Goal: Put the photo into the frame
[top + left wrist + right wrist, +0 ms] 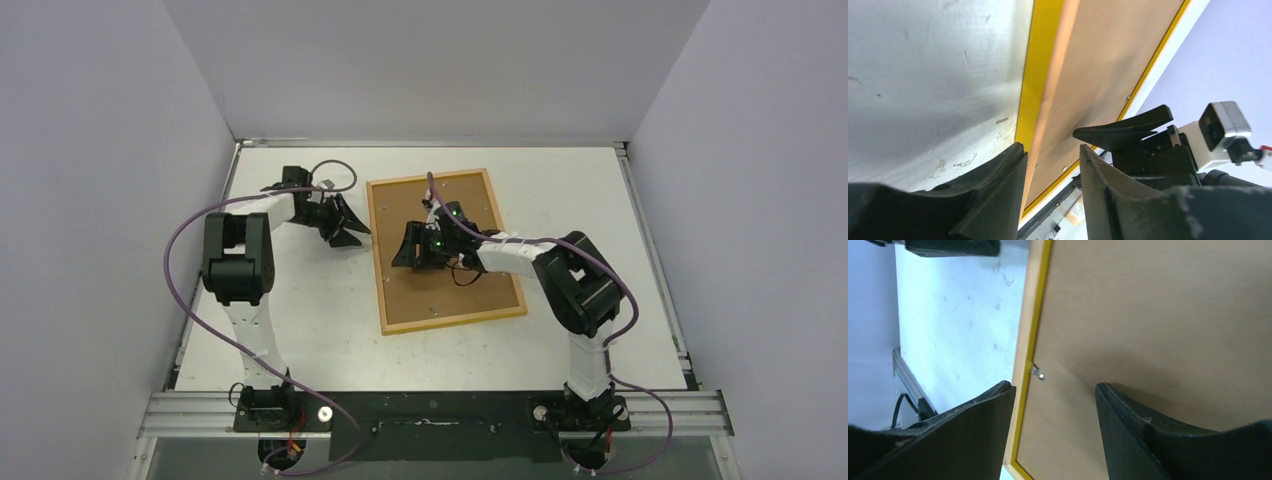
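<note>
Here the backing board (440,290) fills the frame (376,258), right jaws over it.

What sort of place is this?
Probably a robotics lab test cell: a white table boxed in by plain panels, a left arm and a right arm mounted on a metal rail at its near edge, and one picture frame lying flat.

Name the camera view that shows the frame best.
Top external: it alone shows the whole frame, with all four edges. The left wrist view shows only parts of its yellow border close up. The right wrist view shows one yellow edge and a corner.
</note>
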`<state>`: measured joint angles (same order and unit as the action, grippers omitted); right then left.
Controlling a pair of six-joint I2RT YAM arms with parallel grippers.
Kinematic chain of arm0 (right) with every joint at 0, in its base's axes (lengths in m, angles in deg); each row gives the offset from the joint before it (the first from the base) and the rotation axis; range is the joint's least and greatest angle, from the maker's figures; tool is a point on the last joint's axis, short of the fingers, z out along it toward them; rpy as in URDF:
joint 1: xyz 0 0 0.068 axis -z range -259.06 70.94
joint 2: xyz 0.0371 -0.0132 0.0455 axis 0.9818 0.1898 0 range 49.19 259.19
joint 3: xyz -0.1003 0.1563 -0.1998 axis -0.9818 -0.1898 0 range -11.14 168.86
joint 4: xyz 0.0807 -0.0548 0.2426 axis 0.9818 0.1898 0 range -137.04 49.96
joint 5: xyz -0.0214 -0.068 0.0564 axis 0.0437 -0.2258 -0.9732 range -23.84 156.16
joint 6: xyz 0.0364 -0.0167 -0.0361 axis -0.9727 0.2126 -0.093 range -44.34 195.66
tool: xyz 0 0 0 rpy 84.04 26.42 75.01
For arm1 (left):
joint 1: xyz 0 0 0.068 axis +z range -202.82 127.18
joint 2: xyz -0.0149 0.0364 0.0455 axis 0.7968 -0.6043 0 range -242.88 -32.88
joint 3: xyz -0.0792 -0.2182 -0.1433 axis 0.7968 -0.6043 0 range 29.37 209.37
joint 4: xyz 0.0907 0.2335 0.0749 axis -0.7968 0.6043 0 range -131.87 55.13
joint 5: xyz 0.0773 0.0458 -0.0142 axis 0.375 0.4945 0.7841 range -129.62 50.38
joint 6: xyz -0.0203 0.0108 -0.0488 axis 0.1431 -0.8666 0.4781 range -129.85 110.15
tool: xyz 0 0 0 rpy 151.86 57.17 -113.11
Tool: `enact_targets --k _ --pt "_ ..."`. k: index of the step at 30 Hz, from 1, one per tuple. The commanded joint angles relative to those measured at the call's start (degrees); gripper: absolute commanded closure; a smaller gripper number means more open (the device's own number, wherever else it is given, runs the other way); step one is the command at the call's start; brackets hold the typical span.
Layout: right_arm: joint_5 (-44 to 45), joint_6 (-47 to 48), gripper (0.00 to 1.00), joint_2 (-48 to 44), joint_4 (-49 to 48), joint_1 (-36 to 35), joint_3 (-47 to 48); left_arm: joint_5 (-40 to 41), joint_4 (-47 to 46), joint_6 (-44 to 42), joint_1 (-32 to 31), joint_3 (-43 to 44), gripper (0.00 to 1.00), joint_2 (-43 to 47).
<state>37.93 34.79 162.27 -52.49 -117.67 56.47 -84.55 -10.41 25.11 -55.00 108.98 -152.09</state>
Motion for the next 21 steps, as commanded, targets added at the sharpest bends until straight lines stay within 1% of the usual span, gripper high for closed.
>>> enact_targets --k 1,5,9,12,18,21 --pt "7.3 0.2 0.39 -7.5 -1.7 1.8 -2.4 -0.5 -0.9 -1.0 1.0 5.1 0.56 0.3" --pt "10.8 -2.2 0.41 -8.8 0.7 3.6 -2.0 0.9 -1.1 -1.1 1.0 7.4 0.54 -1.0" --pt "10.9 -6.4 0.45 -7.5 1.4 4.7 0.6 2.5 -1.6 -0.9 1.0 9.6 0.54 -2.3" --pt "11.8 -8.0 0.46 -6.5 2.7 4.9 2.3 4.2 -2.1 -1.2 0.9 10.8 0.54 -3.4" --pt "12.3 -8.4 0.46 -8.7 3.1 6.0 1.6 7.8 -3.4 -4.2 0.9 16.9 0.54 -6.9" --pt "12.3 -7.8 0.46 -10.0 4.0 6.6 0.9 9.4 -5.7 -4.5 1.0 19.7 0.53 -8.9"
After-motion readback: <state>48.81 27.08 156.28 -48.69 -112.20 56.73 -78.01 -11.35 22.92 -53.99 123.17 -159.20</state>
